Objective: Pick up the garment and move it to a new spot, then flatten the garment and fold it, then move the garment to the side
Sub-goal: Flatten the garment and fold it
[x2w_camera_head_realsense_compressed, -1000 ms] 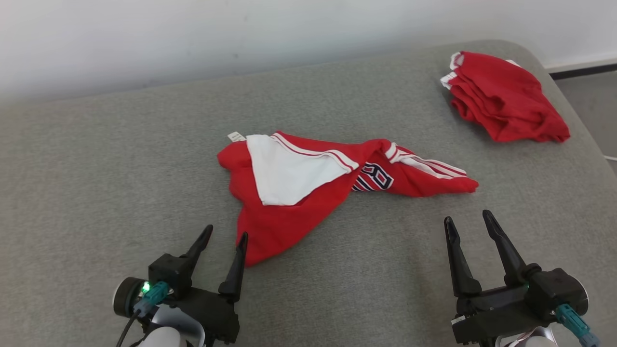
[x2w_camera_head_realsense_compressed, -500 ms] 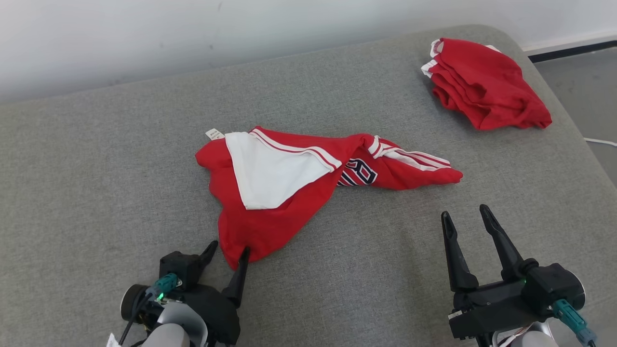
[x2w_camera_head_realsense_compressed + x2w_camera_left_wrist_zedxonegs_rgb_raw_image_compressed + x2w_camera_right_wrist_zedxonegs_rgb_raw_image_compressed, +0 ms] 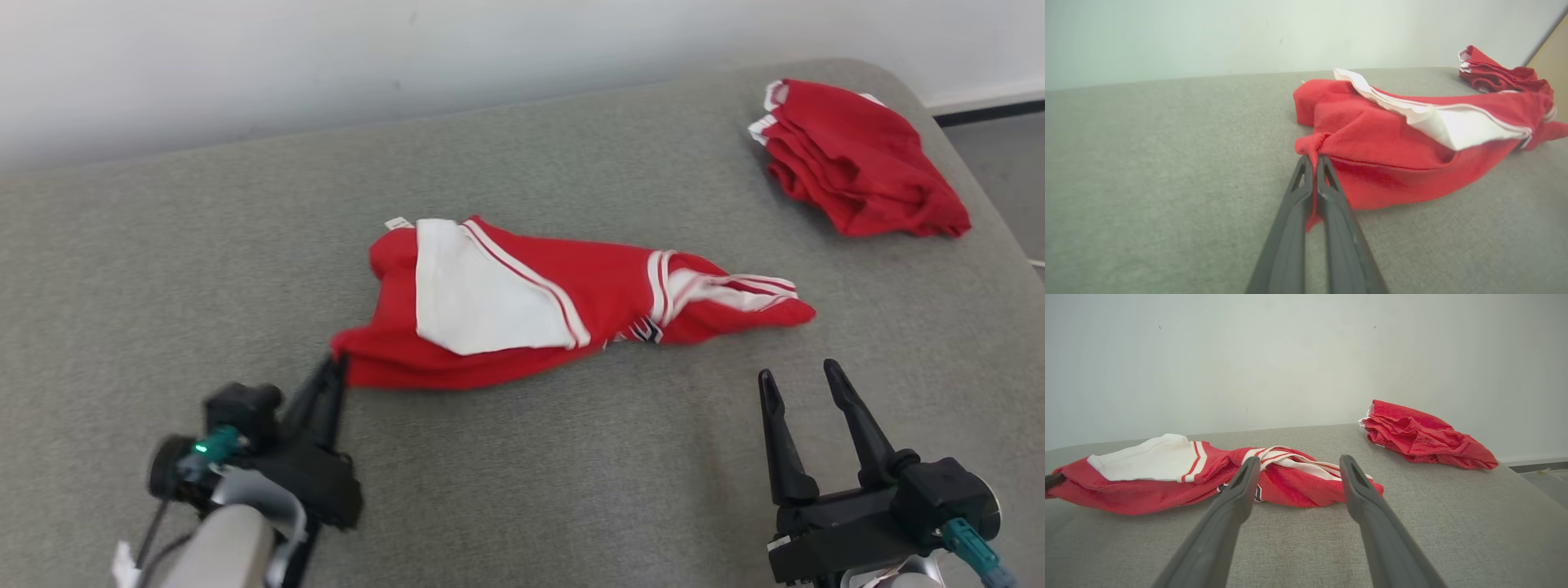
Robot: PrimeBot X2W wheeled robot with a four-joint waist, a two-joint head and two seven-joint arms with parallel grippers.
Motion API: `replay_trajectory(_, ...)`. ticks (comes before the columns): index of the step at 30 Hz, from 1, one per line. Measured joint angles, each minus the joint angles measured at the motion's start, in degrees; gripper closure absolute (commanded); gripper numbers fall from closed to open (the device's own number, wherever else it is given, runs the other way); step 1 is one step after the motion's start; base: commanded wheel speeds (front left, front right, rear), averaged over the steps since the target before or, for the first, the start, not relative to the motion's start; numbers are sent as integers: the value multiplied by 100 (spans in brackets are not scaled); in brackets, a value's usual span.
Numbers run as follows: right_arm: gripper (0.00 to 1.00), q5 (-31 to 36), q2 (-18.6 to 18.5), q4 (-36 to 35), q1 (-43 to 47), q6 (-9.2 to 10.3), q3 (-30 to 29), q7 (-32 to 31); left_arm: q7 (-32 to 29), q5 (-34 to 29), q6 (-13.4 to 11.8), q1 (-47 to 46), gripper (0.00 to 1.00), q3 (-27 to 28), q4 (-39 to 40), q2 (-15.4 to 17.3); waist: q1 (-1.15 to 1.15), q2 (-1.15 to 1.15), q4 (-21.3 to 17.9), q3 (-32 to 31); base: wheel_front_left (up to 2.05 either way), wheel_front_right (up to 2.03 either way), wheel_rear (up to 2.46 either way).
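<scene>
The garment [image 3: 522, 314] is a red piece with a white panel and white stripes, lying crumpled in the middle of the grey padded surface; it also appears as the garment [image 3: 1404, 143] and the garment [image 3: 1167, 477]. My left gripper [image 3: 335, 366] is shut on the garment's near-left corner, which is lifted a little; in the left wrist view red cloth is pinched between the tips of the left gripper [image 3: 1312, 157]. My right gripper [image 3: 804, 377] stands open at the lower right, short of the garment's right end, and the right gripper [image 3: 1298, 463] holds nothing.
A second red garment [image 3: 857, 159] lies bunched at the far right corner of the grey surface [image 3: 163, 269]. A pale wall runs behind. The surface's right edge drops to floor [image 3: 1000, 155].
My left gripper has shut on the garment's near corner and pulled it left, so the hanging lower flap is now drawn sideways. The right gripper has stayed open.
</scene>
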State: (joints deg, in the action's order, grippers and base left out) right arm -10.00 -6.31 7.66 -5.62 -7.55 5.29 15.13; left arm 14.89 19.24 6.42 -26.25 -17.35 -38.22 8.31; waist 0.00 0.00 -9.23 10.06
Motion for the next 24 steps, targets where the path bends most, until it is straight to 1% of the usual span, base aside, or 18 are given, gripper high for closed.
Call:
replay_trajectory(5, 0, -2, 13, 58, 21, -1, 89, 0, 8, -227, -189, 108, 100, 318, 1026, 438, 0, 0, 251, -93, 0, 0, 0)
replay_trajectory(8, 0, -16, 20, 97, 35, -1, 115, 0, 8, -349, -244, 475, 100, 364, 1592, 594, 0, 0, 399, -159, 0, 0, 0)
replay_trajectory(9, 0, -34, 23, 118, 46, -1, 122, 0, 8, -361, -246, 776, 100, 383, 1909, 646, -1, 0, 488, -204, 0, 0, 0)
replay_trajectory(10, 0, -42, 23, 125, 63, -1, 125, 0, 8, -375, -264, 928, 100, 388, 2051, 667, 0, 0, 529, -225, 0, 0, 0)
replay_trajectory(14, 0, -49, 21, 158, 144, -1, 101, 0, 9, -387, -391, 1656, 100, 372, 2472, 544, -1, 0, 665, -310, 0, 0, 0)
replay_trajectory(19, 0, -66, 8, 196, 204, -1, 98, 0, 8, -227, -489, 2377, 100, 396, 2569, 314, -1, 0, 776, -357, 0, 0, 0)
replay_trajectory(22, 0, -92, -8, 210, 204, -1, 100, 0, 8, -146, -483, 2669, 100, 442, 2490, 191, -1, 0, 800, -350, 0, 0, 0)
replay_trajectory(24, 0, -92, -16, 230, 203, -1, 101, 0, 8, -122, -427, 2760, 100, 472, 2350, 127, -1, 0, 812, -338, 0, 0, 0)
